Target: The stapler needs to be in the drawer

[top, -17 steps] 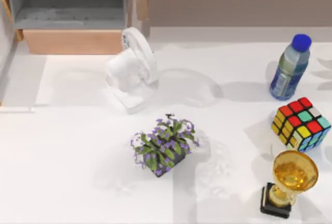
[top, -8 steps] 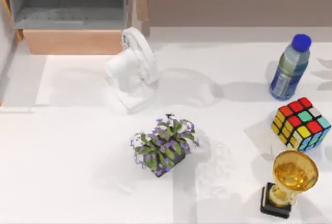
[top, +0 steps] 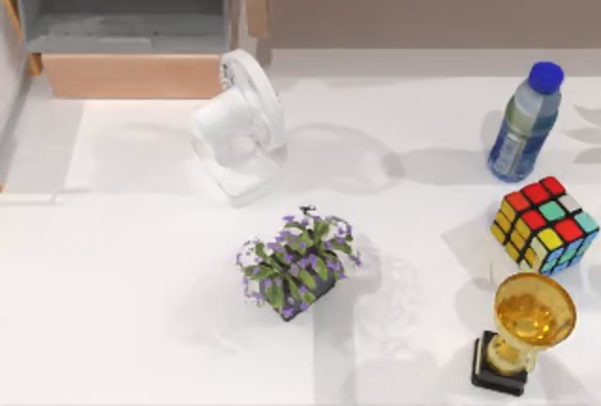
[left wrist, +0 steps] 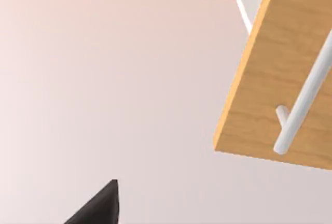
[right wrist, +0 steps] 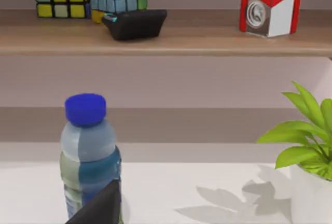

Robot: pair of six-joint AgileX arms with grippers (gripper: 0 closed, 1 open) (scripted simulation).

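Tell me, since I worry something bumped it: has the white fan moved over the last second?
No. In the top view the white fan sits in the same spot beside the drawer front's right corner as before.

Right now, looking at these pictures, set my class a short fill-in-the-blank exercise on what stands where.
1. The water bottle has a ____ cap.
2. The drawer with the wood front stands ____.
3. The trophy is ____ in colour.
4. The desk fan stands between the drawer and the ____-flowered plant.

Missing words: blue; open; gold; purple
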